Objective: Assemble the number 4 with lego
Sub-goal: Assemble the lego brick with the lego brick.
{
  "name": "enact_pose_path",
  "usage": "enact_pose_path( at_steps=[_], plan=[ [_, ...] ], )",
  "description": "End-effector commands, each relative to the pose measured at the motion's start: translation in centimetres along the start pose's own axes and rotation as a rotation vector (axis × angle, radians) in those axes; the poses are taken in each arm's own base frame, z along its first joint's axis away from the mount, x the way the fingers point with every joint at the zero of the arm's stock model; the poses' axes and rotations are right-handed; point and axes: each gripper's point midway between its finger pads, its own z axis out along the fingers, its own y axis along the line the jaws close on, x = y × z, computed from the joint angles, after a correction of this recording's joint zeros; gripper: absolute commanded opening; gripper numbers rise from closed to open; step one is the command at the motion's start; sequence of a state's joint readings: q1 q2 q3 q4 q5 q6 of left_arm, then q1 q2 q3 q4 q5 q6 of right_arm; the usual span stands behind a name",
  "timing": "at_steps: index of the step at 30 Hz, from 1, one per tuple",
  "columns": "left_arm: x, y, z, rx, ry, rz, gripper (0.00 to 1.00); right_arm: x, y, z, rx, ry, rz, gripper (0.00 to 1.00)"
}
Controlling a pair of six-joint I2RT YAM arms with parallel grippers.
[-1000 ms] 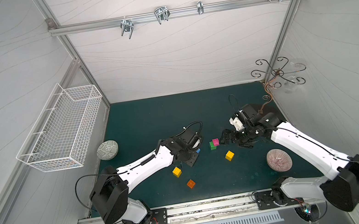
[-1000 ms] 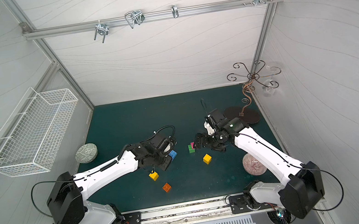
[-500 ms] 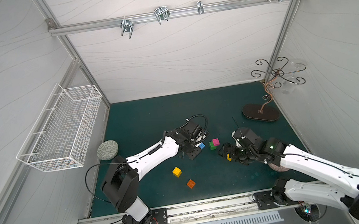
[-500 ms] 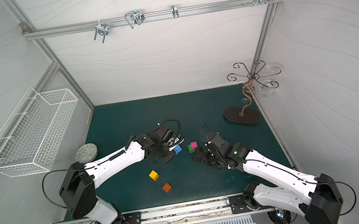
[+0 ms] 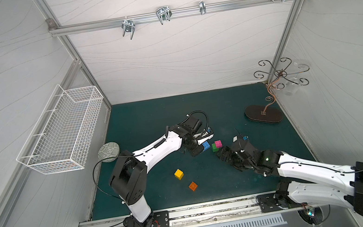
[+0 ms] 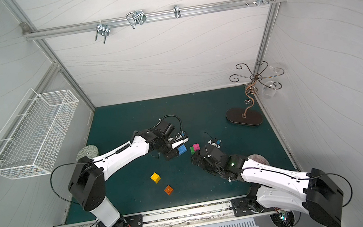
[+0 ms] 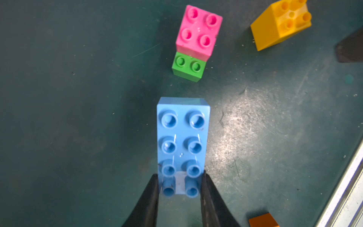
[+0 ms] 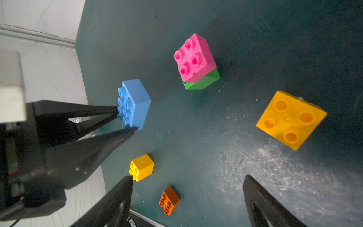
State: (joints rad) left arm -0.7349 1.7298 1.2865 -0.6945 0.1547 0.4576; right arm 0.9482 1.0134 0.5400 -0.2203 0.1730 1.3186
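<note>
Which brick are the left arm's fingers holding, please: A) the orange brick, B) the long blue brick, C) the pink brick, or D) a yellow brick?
B: in the left wrist view the fingers of the left gripper are shut on one end of the blue brick, while the pink brick sits on the green brick, apart from it.
</note>
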Motion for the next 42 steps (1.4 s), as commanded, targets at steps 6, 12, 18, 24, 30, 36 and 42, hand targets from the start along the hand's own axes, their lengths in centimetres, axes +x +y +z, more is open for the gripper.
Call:
enact_pose_path(
  at_steps=[6,12,18,24,30,36,42],
  plan=[
    [-1.3,-0.7,-0.2,0.074,0.002,0.135,0.00,-1.1,0.4,1.5,-0.043,-0.085,0.105,0.83],
    [-1.6,-0.7,0.1,0.097,-0.003,0.165,0.00,-1.8,0.2,2.0,-0.063,-0.131,0.145,0.80],
    [-2.1,-0.2,0.7,0.083,0.004,0.187,0.00,-1.9,0.0,2.6,-0.059,-0.145,0.165,0.77],
    [-2.9,0.3,1.1,0.075,-0.007,0.204,0.00,-2.1,0.0,2.9,-0.060,-0.154,0.177,0.74],
    [-3.5,0.4,1.4,0.086,-0.011,0.213,0.00,-2.1,-0.2,3.6,-0.051,-0.158,0.192,0.68],
    [-3.6,0.2,1.7,0.108,-0.002,0.217,0.00,-2.3,0.0,3.9,-0.055,-0.166,0.198,0.69],
    [-3.8,0.1,1.9,0.128,0.010,0.218,0.00,-2.8,-0.3,3.9,-0.053,-0.189,0.209,0.69]
  ],
)
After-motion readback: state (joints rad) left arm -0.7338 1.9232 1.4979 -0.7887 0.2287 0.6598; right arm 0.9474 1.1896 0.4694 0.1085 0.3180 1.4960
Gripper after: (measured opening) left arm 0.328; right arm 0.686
